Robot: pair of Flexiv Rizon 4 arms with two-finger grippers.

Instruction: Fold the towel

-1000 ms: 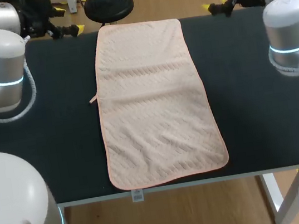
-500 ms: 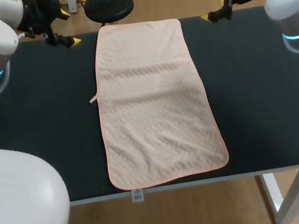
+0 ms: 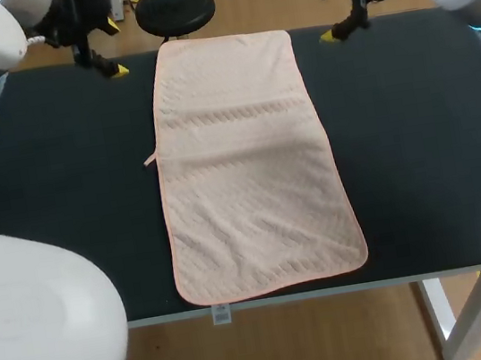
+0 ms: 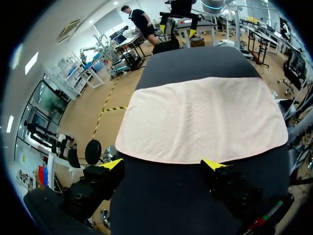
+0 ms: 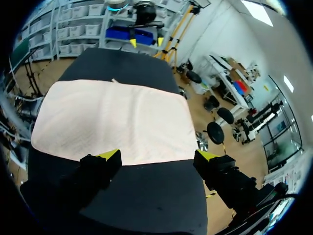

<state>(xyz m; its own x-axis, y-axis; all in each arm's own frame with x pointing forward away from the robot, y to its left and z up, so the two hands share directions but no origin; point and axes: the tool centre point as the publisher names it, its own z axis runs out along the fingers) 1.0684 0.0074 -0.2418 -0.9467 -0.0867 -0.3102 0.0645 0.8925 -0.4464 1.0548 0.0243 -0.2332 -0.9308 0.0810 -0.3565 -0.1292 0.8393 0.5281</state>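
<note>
A pale pink towel (image 3: 247, 161) lies flat and unfolded down the middle of the dark table (image 3: 58, 171), reaching from its far edge to its near edge. My left gripper (image 3: 108, 48) hovers open just left of the towel's far left corner. Open as well, my right gripper (image 3: 335, 14) hangs just right of the far right corner. In the left wrist view the towel (image 4: 200, 120) spreads ahead of the open gripper (image 4: 163, 165), its nearest edge level with the yellow tips. The right wrist view shows the same: towel (image 5: 115, 120) ahead of the open gripper (image 5: 157, 157). Nothing is held.
A small tag (image 3: 149, 160) sticks out from the towel's left edge. Bare dark tabletop flanks the towel on both sides. Across the towel, each wrist view takes in the other arm's gripper (image 4: 178, 30) (image 5: 145, 41).
Both arms have swung inward along the far edge, bringing the grippers closer to the towel's far corners. Both grippers have stayed open and the towel has not moved.
</note>
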